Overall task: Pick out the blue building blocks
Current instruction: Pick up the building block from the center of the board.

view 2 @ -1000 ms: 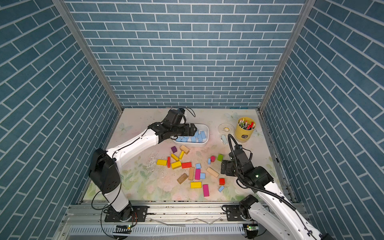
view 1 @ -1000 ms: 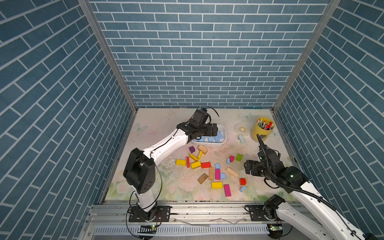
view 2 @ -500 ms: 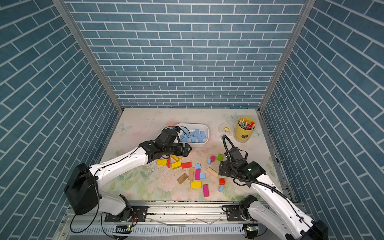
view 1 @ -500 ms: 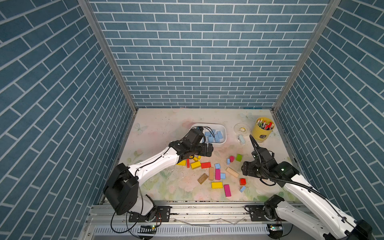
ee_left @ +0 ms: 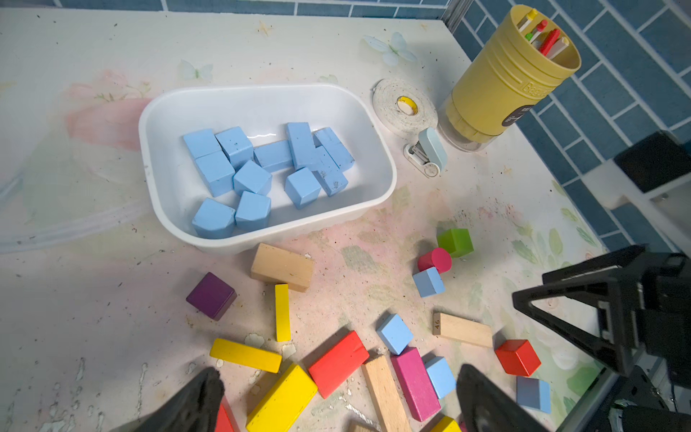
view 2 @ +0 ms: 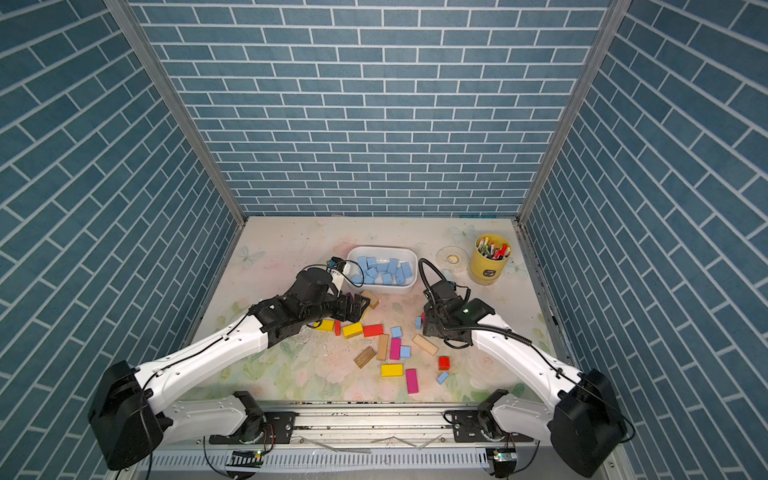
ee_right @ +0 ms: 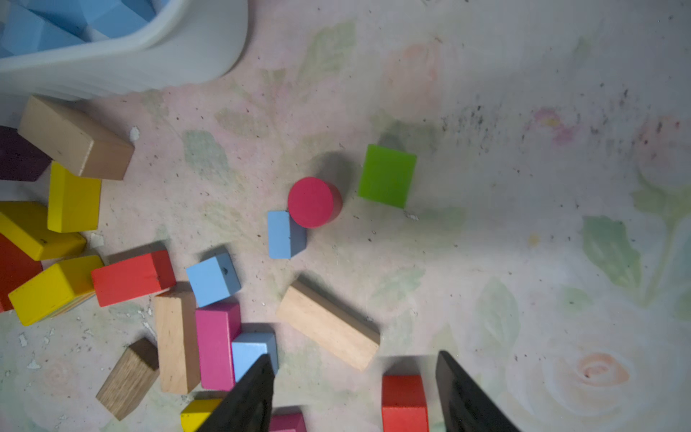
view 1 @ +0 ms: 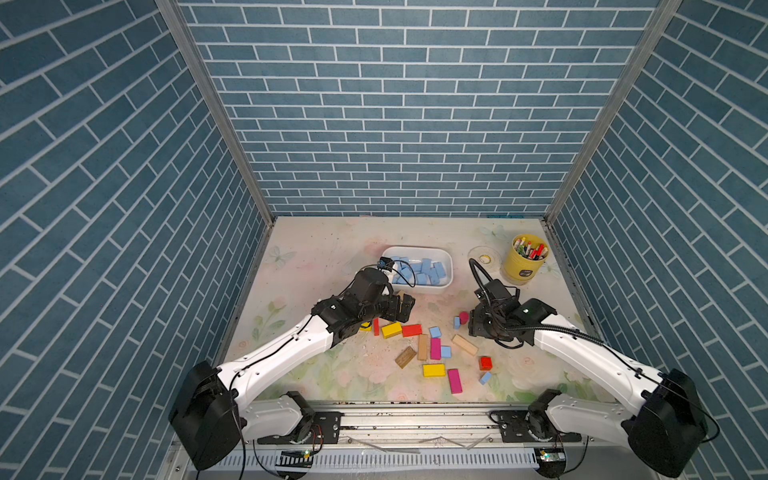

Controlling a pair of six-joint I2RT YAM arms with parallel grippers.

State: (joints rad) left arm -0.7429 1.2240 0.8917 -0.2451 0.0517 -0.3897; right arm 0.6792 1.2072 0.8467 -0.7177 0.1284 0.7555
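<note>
We're looking into a robot test cell, a lab rig. Brick-print walls box it in on three sides, held by bare metal posts slanting up from the middle to the upper corners. Along the bottom edge we see a metal rail, the left arm bolted on at lower left, the right arm at lower right, loose cables and a small lit board beneath. In the middle, a flower-print table carries props: a tub of blue blocks, a pen cup, tape.
</note>
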